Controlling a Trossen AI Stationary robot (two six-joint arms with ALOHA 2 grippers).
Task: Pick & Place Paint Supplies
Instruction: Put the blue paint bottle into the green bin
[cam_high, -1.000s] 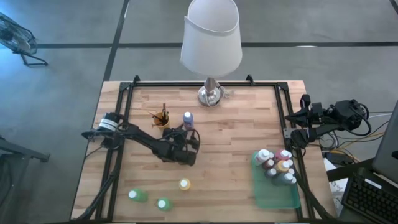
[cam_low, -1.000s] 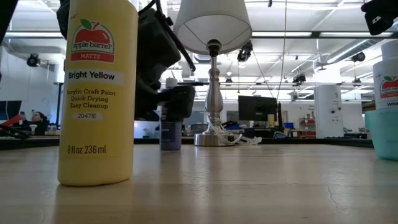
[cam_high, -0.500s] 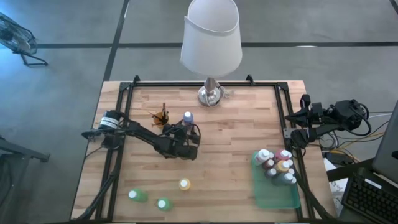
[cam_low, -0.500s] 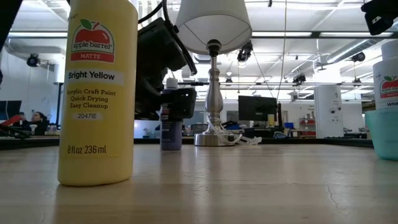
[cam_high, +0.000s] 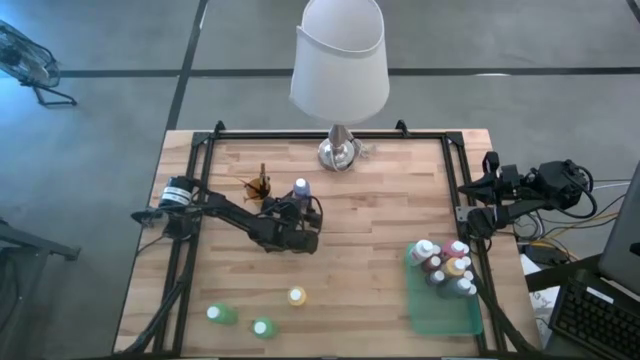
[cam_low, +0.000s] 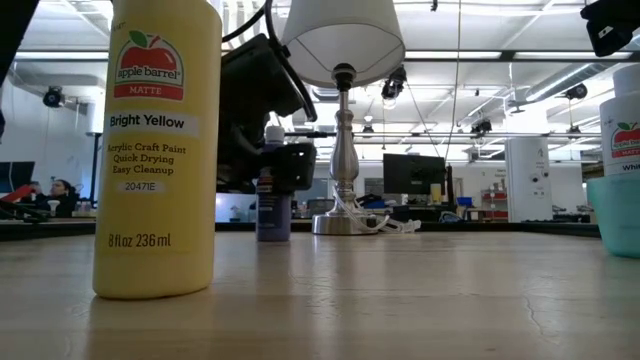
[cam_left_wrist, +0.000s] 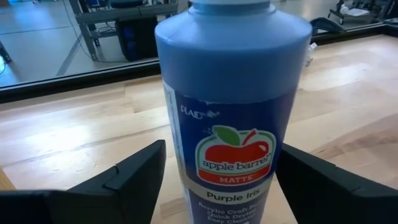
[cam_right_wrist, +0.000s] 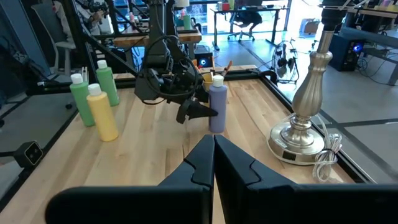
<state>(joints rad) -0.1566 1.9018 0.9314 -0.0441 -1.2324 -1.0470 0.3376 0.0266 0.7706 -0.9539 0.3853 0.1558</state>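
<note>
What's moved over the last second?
The left gripper advanced toward the lamp end, bringing its open fingers around the standing purple bottle, not yet gripped. The right gripper stayed parked and shut; the tray bottles and loose bottles are unmoved.

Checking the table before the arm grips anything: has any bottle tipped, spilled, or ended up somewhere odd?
Nothing stands out. The purple bottle stands upright between the open fingers of the left gripper, cap on. The yellow bottle and two green bottles also stand upright, no spill on the table. The right gripper waits shut at the table's side.
</note>
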